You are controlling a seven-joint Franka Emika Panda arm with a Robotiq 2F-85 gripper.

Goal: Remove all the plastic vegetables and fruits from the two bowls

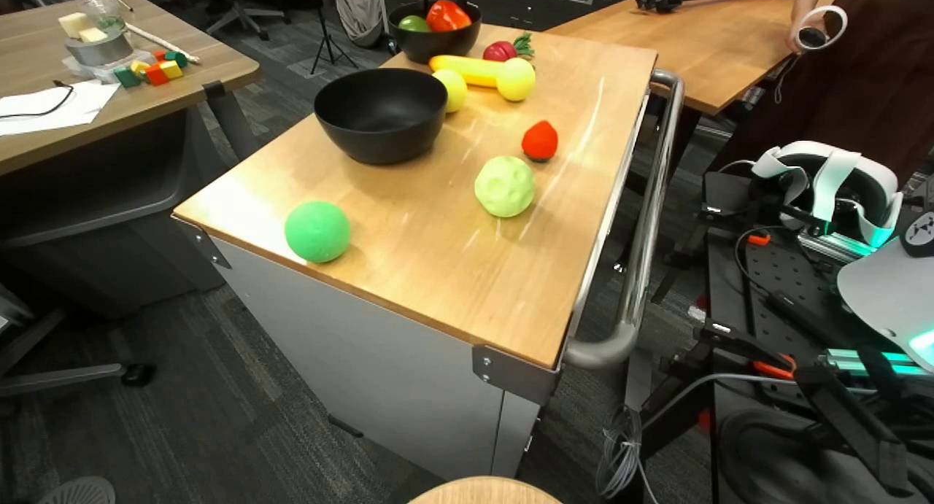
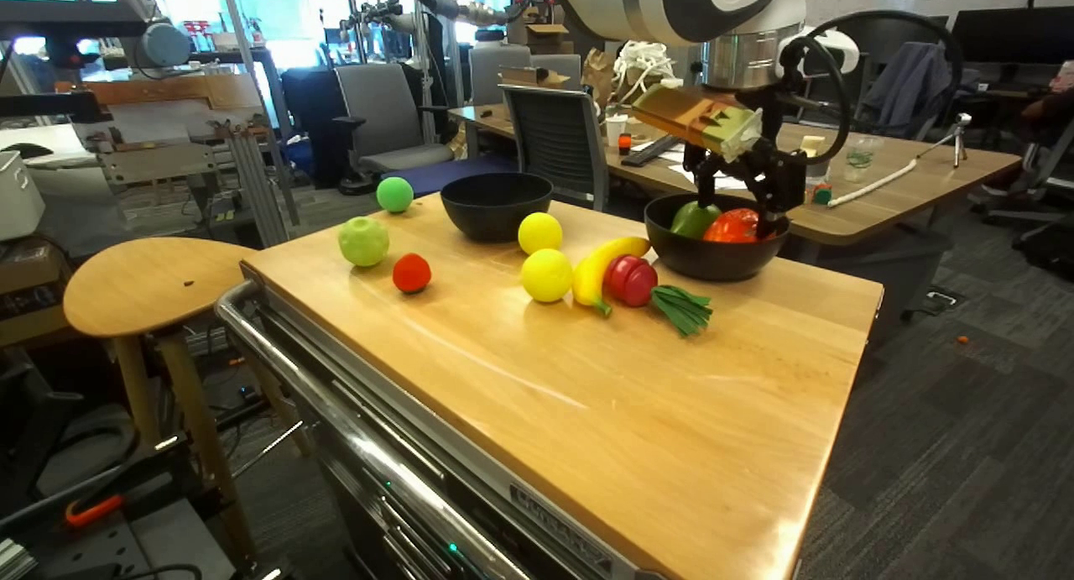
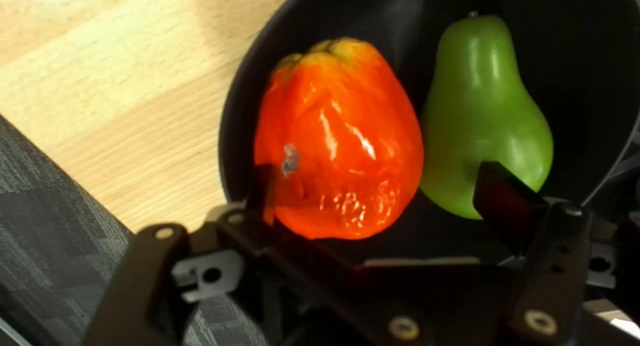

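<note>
Wood-topped cart [image 2: 696, 395] is standing in a cluttered room. Red-orange fruit [image 3: 340, 140] and green pear [image 3: 485, 110] are sitting side by side in a black bowl [image 3: 590, 70]; banana [image 2: 594, 274], yellow balls [image 2: 546, 275] and another black bowl [image 2: 495, 215] are resting outside it on the cart. Arm [image 2: 663, 9] is hanging above, gripper [image 3: 378, 176] pointing down into the bowl, jaws standing wide apart, overlapping fruit and pear in the wrist view, contact unclear. Steel rail [image 1: 655, 198] is running along the cart's edge; stool [image 2: 151, 278] and grey chair [image 2: 382, 110] are standing nearby.

The wooden tabletop [image 2: 671, 412] carries two black bowls [image 2: 495, 217], a banana [image 2: 592, 271] and other produce [image 2: 547, 275].
</note>
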